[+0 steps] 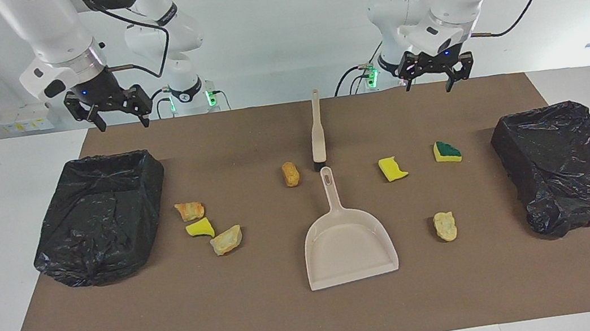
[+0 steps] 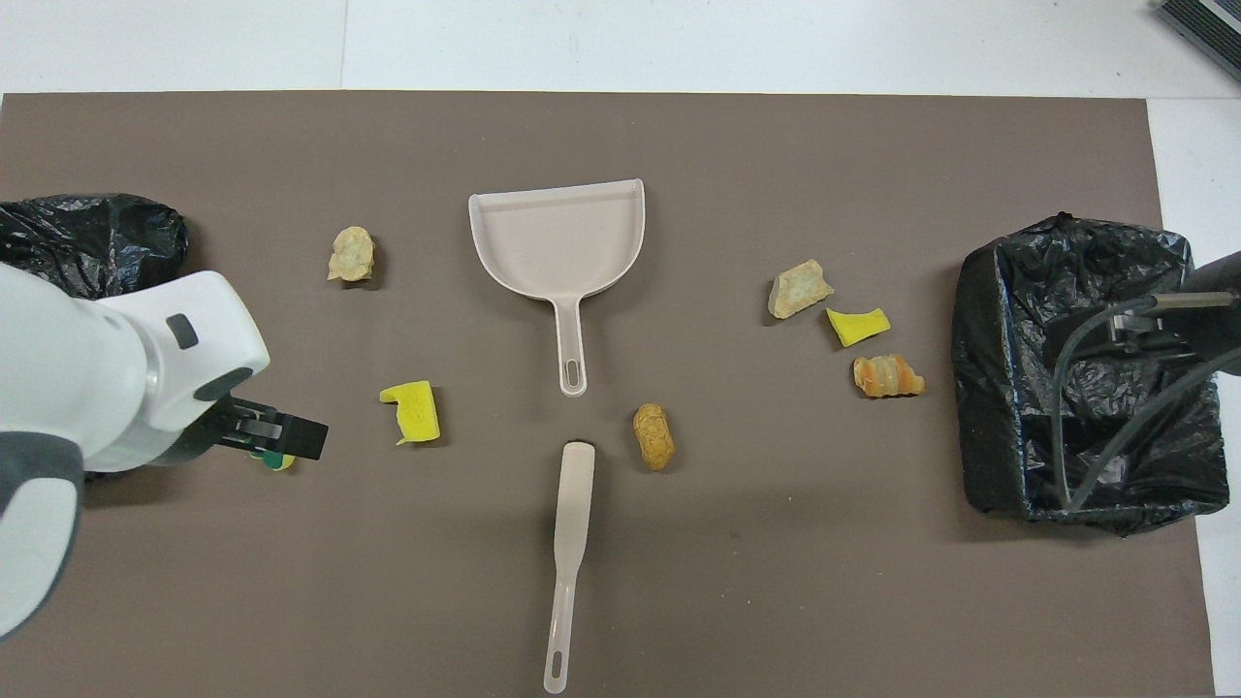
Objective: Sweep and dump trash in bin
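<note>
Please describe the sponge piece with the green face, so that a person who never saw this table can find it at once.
Start at the black bin at the left arm's end of the brown mat. Beside it, toward the beige dustpan, lie two foam pieces and a beige chip-like piece. The green-faced sponge is the one closest to that bin, beside the plain yellow sponge; only it has a dark green top.

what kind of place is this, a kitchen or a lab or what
Most likely a robotics lab: two white arms are mounted at a bare table with a brown mat, and a dustpan, brush and foam scraps are laid out as a staged cleaning trial.
</note>
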Motion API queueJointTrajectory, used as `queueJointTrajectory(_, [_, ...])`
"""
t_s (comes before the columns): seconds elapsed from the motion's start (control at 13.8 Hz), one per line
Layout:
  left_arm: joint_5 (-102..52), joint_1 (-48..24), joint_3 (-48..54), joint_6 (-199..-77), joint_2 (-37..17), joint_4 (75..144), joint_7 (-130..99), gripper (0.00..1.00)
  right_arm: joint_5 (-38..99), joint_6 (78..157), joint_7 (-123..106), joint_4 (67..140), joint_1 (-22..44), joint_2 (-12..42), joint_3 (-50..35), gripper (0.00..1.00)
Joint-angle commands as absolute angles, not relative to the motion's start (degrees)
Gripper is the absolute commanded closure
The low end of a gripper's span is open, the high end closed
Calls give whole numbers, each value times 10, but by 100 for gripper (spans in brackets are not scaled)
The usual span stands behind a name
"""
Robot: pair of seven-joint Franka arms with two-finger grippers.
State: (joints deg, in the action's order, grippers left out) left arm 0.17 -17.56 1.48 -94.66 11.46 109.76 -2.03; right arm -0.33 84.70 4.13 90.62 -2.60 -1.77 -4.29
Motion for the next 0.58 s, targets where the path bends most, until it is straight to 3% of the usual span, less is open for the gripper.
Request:
queueJointTrajectory(0.0, [-4, -227, 6, -1008, 143, 1164, -73, 0, 12, 864, 48, 924, -28, -26, -47, 0])
queueJointTrajectory(0.51, [-19, -346, 6, -1054, 159, 1258, -160, 0, 30, 865, 54, 911, -14, 4, -80, 0])
